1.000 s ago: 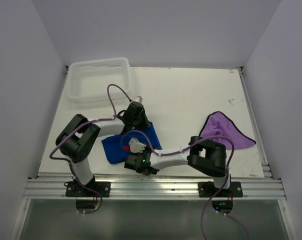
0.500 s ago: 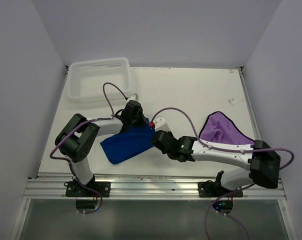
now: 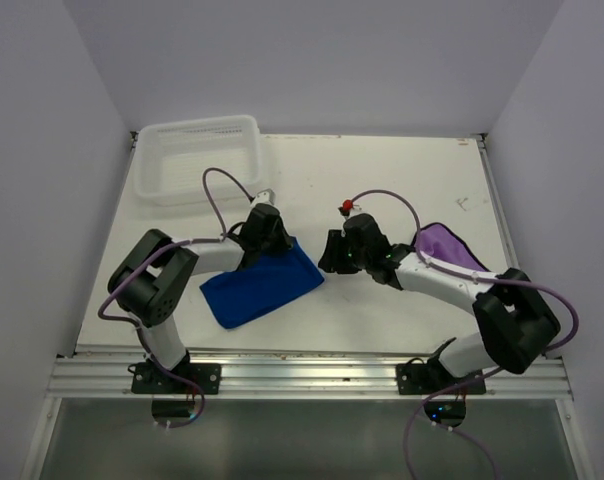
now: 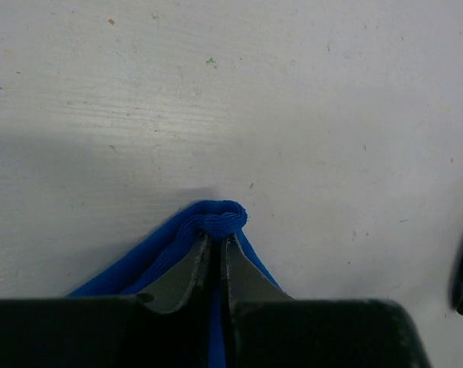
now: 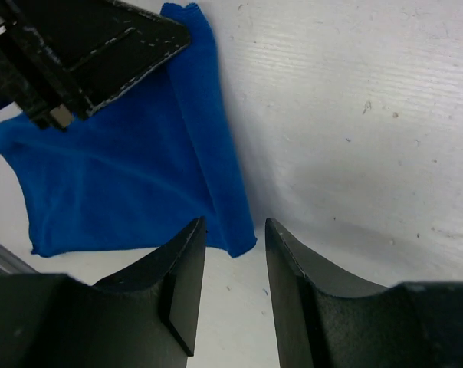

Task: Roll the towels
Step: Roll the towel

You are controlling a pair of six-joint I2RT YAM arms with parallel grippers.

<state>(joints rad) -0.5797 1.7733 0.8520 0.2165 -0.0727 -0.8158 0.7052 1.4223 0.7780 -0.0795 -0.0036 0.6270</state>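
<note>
The royal blue towel (image 3: 262,288) lies spread flat on the white table, left of centre. My left gripper (image 3: 274,240) is shut on its far corner; in the left wrist view the fingertips (image 4: 216,234) pinch a bunched fold of the blue towel (image 4: 216,217). My right gripper (image 3: 326,262) hangs open just right of the towel. In the right wrist view its gripper (image 5: 233,226) frames the blue towel's (image 5: 124,176) near corner, which lies loose on the table below. The purple towel (image 3: 444,243) lies crumpled at the right, partly hidden under the right arm.
A white mesh basket (image 3: 197,155) stands at the back left corner of the table (image 3: 382,180). White walls close in on the left, back and right. The left gripper's body (image 5: 101,46) shows at the top left of the right wrist view.
My right arm rose a little and turned at the blue towel's right end, and its jaws opened. The blue towel now lies spread wider. The left gripper stayed on its corner.
</note>
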